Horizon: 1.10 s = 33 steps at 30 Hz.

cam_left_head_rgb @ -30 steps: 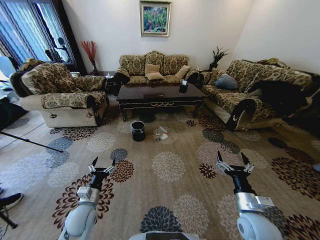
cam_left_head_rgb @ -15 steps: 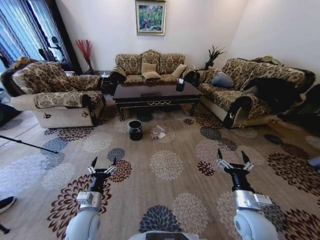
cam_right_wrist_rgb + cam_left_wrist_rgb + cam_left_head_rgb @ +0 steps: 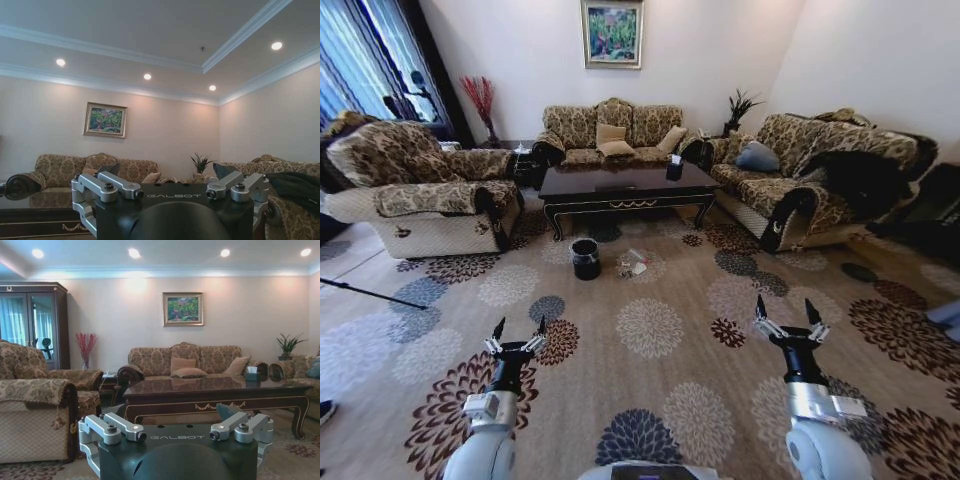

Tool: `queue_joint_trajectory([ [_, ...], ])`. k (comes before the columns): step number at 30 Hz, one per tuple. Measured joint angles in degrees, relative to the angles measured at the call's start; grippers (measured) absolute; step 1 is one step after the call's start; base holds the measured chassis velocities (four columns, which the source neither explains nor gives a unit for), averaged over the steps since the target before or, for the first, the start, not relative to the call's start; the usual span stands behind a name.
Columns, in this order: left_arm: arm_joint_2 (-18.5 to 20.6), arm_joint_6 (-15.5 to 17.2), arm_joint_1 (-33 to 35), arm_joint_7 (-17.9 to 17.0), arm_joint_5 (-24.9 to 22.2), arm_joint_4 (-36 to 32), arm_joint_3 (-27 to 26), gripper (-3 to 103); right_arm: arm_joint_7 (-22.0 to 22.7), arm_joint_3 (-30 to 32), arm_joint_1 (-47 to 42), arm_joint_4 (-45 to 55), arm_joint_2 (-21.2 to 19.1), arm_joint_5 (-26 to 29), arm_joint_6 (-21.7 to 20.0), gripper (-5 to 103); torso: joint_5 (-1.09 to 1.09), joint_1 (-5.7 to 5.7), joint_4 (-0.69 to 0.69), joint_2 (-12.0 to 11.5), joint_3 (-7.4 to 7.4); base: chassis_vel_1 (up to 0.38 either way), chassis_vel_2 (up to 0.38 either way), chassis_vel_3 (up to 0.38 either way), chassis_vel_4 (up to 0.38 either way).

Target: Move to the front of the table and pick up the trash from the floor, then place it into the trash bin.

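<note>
Trash (image 3: 633, 264) (floor (image 3: 650, 330)) beside bin (image 3: 585, 258).

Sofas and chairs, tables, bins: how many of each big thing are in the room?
Sofas: 2, one behind the table, one on the right
Armchairs: 1
Coffee tables: 1, the table
Trash bins: 1, the trash bin
Total: 5

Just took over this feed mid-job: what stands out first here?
Both arms are held out low over the floor, left claw and right claw open and empty. Across the carpet, the trash bin stands in front of the table, with the trash lying just beside the bin.
</note>
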Motion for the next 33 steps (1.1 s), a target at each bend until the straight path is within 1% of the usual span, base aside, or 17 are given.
queue_joint_trajectory([
  [4, -0.27, -0.36, 1.01, 0.11, 0.97, -0.20, 0.04, 100, -0.66, -0.21, 0.10, -0.34, 0.04, 0.00, 0.40, 100, 0.00, -0.46, 0.00, -0.99, -0.55, 0.000, 0.000, 0.000, 0.000],
  [5, -0.40, -0.64, 1.57, -0.39, 1.18, -0.25, 0.14, 100, -0.92, -0.47, 0.08, -0.37, 0.07, -0.03, 0.55, 100, 0.00, -0.61, 0.00, -1.36, -0.75, 0.000, 0.000, 0.000, 0.000],
  [9, -0.55, -1.20, 2.63, -1.47, 0.99, -0.06, 0.09, 100, -1.11, -0.91, 0.04, -0.50, 0.09, -0.04, 0.66, 100, 0.00, -0.86, 0.00, -1.92, -1.06, 0.000, 0.000, 0.000, 0.000],
  [15, -0.70, -2.26, 3.13, -1.57, 0.69, 0.64, -0.29, 100, -1.11, -0.95, 0.32, -0.80, -0.03, 0.25, 0.66, 100, 0.00, -1.44, 0.00, -3.17, -1.74, 0.000, 0.000, 0.000, 0.000],
  [23, -1.71, -2.30, 2.93, -1.19, 1.03, 0.11, 0.20, 100, -1.08, -0.62, 1.33, -1.84, -1.23, 1.90, 0.77, 100, 0.00, -2.44, 0.00, -5.40, -2.97, 0.000, 0.000, 0.000, 0.000],
  [26, -1.98, -2.24, 2.88, -1.18, 1.10, 0.08, 0.12, 100, -1.06, -0.60, 1.60, -2.41, -1.60, 2.16, 0.95, 100, 0.00, -2.64, 0.00, -5.85, -3.21, 0.000, 0.000, 0.000, 0.000],
  [29, -2.72, -2.18, 3.35, -1.14, 1.56, 0.00, 0.09, 100, -1.03, -0.85, 2.26, -3.60, -2.32, 2.65, 1.25, 100, 0.00, -3.11, 0.00, -6.96, -3.85, 0.000, 0.000, 0.000, 0.000],
  [33, -3.18, -2.21, 3.91, -1.06, 2.16, -0.08, 0.12, 100, -1.03, -1.23, 2.91, -4.22, -2.60, 2.91, 1.30, 100, 0.00, -3.40, 0.00, -7.64, -4.25, 0.000, 0.000, 0.000, 0.000],
])
